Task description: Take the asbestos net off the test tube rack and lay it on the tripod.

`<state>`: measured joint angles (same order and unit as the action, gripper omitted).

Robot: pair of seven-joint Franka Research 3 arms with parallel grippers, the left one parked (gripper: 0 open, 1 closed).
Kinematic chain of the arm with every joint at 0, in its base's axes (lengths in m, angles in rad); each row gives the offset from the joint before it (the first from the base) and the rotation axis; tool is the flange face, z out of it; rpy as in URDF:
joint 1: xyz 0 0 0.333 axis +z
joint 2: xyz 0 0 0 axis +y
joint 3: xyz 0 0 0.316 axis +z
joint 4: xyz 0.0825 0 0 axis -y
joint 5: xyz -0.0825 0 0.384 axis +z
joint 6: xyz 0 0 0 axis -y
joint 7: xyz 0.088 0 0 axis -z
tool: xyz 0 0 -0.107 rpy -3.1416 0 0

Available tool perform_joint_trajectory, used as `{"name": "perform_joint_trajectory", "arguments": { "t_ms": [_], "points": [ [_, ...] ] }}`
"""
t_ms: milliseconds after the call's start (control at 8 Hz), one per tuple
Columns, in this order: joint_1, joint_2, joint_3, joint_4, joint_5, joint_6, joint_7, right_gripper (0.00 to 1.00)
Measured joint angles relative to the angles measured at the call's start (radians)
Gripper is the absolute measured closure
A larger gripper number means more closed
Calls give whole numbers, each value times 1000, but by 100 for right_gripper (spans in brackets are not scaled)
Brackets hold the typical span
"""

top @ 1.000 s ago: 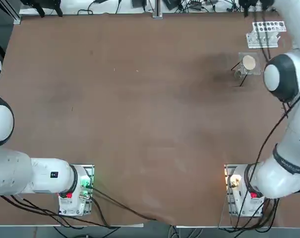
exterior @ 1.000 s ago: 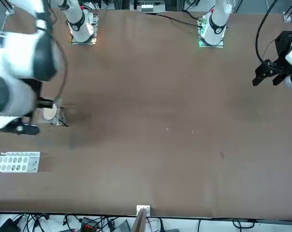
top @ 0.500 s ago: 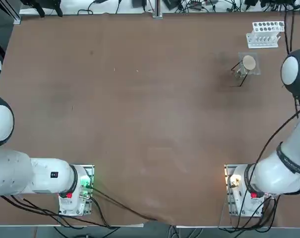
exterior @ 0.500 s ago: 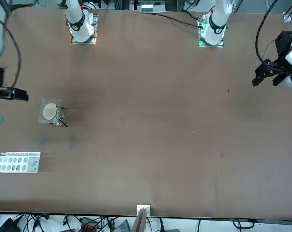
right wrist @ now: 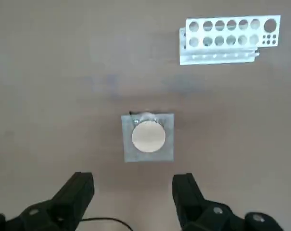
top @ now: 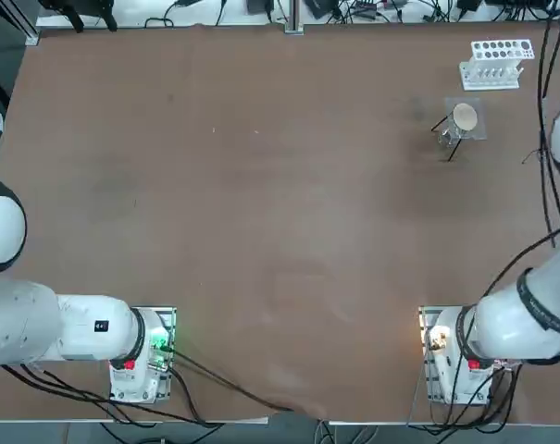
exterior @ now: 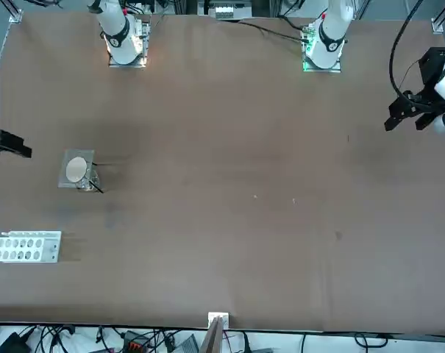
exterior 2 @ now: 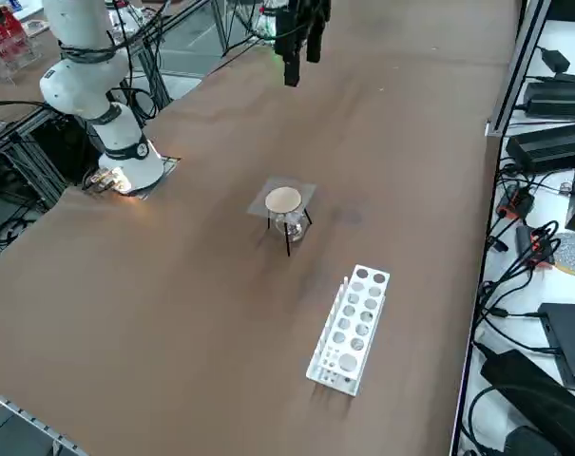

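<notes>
Claw of the right arm hangs empty, fingers spread, high above the asbestos net lying on the tripod.

Matt brown table; white, seemingly plastic test tube rack; grey mesh asbestos net.

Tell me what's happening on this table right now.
The mesh square already lies on top of the small wire stand, with the white rack standing apart from it, nothing on its top. The right gripper is open and holds nothing; it hangs above the table, off to the side of the stand. The job looks done.
</notes>
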<state>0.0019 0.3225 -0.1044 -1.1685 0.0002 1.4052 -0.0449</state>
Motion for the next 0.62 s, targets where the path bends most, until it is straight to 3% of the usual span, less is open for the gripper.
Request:
{"name": "perform_joint_trajectory", "arguments": {
  "t_ms": [250, 625],
  "points": [
    [-5, -119, 17, -184, 1, 69, 2, 0],
    [-15, -227, 46, -299, 1, 95, 5, 0]
  ]
}}
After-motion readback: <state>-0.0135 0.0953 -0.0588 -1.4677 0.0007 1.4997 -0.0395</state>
